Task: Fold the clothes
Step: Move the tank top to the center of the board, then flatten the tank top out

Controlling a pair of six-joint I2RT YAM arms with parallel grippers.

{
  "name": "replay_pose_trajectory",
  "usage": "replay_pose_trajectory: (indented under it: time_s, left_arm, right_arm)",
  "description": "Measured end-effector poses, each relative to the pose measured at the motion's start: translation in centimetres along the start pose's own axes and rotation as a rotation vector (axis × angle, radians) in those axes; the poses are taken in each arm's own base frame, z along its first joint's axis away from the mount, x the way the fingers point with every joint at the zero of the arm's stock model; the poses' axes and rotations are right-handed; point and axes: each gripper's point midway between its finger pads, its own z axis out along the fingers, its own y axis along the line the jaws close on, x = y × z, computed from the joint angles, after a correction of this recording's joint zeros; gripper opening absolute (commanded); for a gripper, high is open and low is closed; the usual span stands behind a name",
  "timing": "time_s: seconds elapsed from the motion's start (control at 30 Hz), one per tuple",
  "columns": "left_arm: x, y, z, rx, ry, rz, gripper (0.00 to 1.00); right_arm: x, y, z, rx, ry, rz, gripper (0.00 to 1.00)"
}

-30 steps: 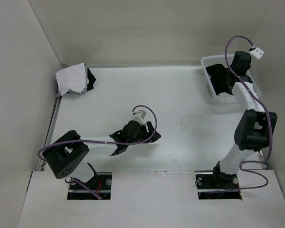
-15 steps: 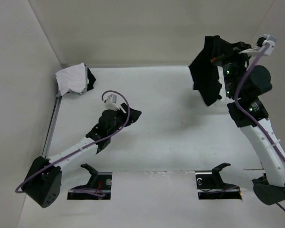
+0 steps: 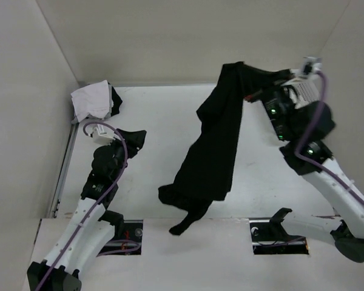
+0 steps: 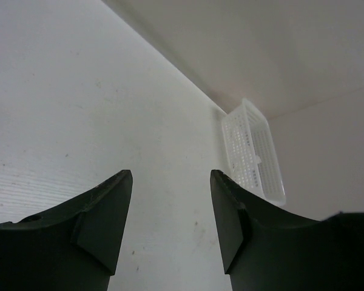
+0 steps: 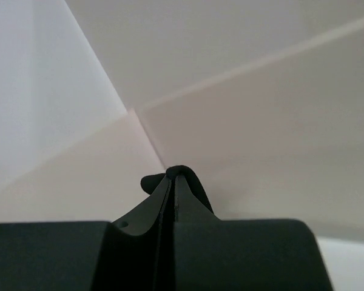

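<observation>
A long black garment (image 3: pixel 213 145) hangs from my raised right gripper (image 3: pixel 247 82), trailing down over the middle of the table to its front edge. In the right wrist view the right gripper (image 5: pixel 171 174) is shut, with a fold of the black fabric (image 5: pixel 193 185) pinched at its tips. A folded white and black pile of clothes (image 3: pixel 94 100) lies at the back left corner. My left gripper (image 3: pixel 133 138) hovers over the left part of the table, apart from the garment. Seen from the left wrist, the left gripper (image 4: pixel 170 177) is open and holds nothing.
The white lattice basket (image 4: pixel 253 151) stands against the far wall in the left wrist view; in the top view my right arm covers it. Walls close the table on the left, back and right. Both arm bases (image 3: pixel 122 233) sit at the near edge.
The right arm lifted the black garment out of the basket and swung it left, so it now hangs over the table's middle. The left arm drew back toward the left, still open.
</observation>
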Motion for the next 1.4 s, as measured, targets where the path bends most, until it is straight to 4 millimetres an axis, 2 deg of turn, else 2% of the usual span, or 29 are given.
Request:
replay_pose_trajectory:
  time_s: [0.1, 0.2, 0.23, 0.3, 0.37, 0.4, 0.47, 0.53, 0.6, 0.67, 0.73, 0.8, 0.83, 0.9, 0.93, 0.97, 1.0, 1.07, 1.17, 1.2, 1.27, 1.3, 1.37, 1.4]
  left_arm:
    - [-0.6, 0.9, -0.1, -0.030, -0.010, -0.016, 0.53]
    - [0.0, 2.3, 0.4, -0.078, 0.016, -0.036, 0.53]
    - [0.3, 2.9, 0.5, -0.097, 0.026, -0.042, 0.53]
    - [0.6, 3.7, 0.6, -0.127, 0.042, -0.051, 0.53]
    - [0.7, 3.8, 0.6, -0.132, 0.045, -0.056, 0.53]
    - [0.7, 3.8, 0.6, -0.132, 0.045, -0.057, 0.53]
    - [0.6, 3.8, 0.6, -0.133, 0.045, -0.059, 0.53]
    - [0.6, 3.8, 0.6, -0.131, 0.045, -0.059, 0.53]
    - [0.6, 3.8, 0.6, -0.130, 0.044, -0.060, 0.53]
    - [0.5, 3.7, 0.5, -0.129, 0.041, -0.061, 0.52]
    - [0.4, 3.6, 0.3, -0.125, 0.036, -0.063, 0.52]
    - [0.1, 3.5, 0.2, -0.120, 0.026, -0.064, 0.52]
    - [0.0, 3.4, 0.2, -0.118, 0.024, -0.063, 0.52]
    - [0.0, 3.4, 0.2, -0.119, 0.023, -0.063, 0.52]
    - [0.1, 3.5, 0.2, -0.123, 0.025, -0.063, 0.52]
    - [0.1, 3.6, 0.2, -0.126, 0.025, -0.062, 0.52]
    - [0.2, 3.7, 0.2, -0.130, 0.027, -0.060, 0.52]
    - [0.5, 4.0, 0.4, -0.141, 0.035, -0.055, 0.52]
    - [1.8, 5.0, 1.2, -0.184, 0.070, -0.036, 0.52]
    - [2.6, 5.5, 1.6, -0.201, 0.091, -0.025, 0.52]
    - [4.6, 6.5, 2.5, -0.238, 0.140, -0.003, 0.52]
    - [6.0, 7.3, 3.0, -0.266, 0.173, 0.014, 0.52]
    - [8.5, 8.8, 3.8, -0.314, 0.231, 0.044, 0.53]
    - [9.7, 9.6, 4.3, -0.336, 0.256, 0.058, 0.53]
  right_arm:
    - [9.4, -3.0, 1.5, 0.039, 0.175, 0.060, 0.01]
    - [20.0, -6.1, 3.2, 0.101, 0.374, 0.135, 0.00]
    - [22.9, -6.9, 3.6, 0.123, 0.429, 0.151, 0.00]
    - [27.6, -7.9, 4.5, 0.155, 0.519, 0.181, 0.00]
    - [29.4, -7.6, 5.9, 0.162, 0.551, 0.202, 0.00]
    - [29.2, -6.9, 6.6, 0.151, 0.546, 0.212, 0.00]
    - [27.0, -4.8, 8.2, 0.106, 0.503, 0.231, 0.00]
    - [22.8, -1.7, 9.9, 0.034, 0.420, 0.251, 0.00]
    - [18.1, 1.5, 10.4, -0.043, 0.338, 0.261, 0.00]
    - [13.4, 4.2, 9.2, -0.107, 0.266, 0.269, 0.00]
    - [9.6, 5.7, 7.0, -0.142, 0.199, 0.280, 0.00]
    - [6.9, 5.9, 4.0, -0.146, 0.142, 0.301, 0.00]
    - [6.3, 5.5, 2.5, -0.136, 0.118, 0.314, 0.00]
    - [6.7, 3.3, -0.6, -0.083, 0.087, 0.347, 0.01]
    - [7.6, 2.0, -1.9, -0.049, 0.086, 0.367, 0.01]
    - [9.4, 0.4, -3.2, -0.002, 0.097, 0.388, 0.01]
    - [11.9, -1.7, -4.4, 0.054, 0.121, 0.411, 0.02]
    - [18.6, -6.5, -7.3, 0.193, 0.221, 0.435, 0.02]
    - [28.8, -15.8, -13.3, 0.483, 0.405, 0.430, 0.02]
    - [31.1, -18.7, -15.4, 0.579, 0.451, 0.426, 0.01]
    - [33.7, -23.4, -18.8, 0.735, 0.504, 0.430, 0.01]
    - [34.1, -25.1, -19.7, 0.791, 0.508, 0.440, 0.01]
    - [34.2, -27.0, -20.2, 0.842, 0.500, 0.462, 0.02]
    - [34.1, -27.2, -20.1, 0.843, 0.492, 0.474, 0.03]
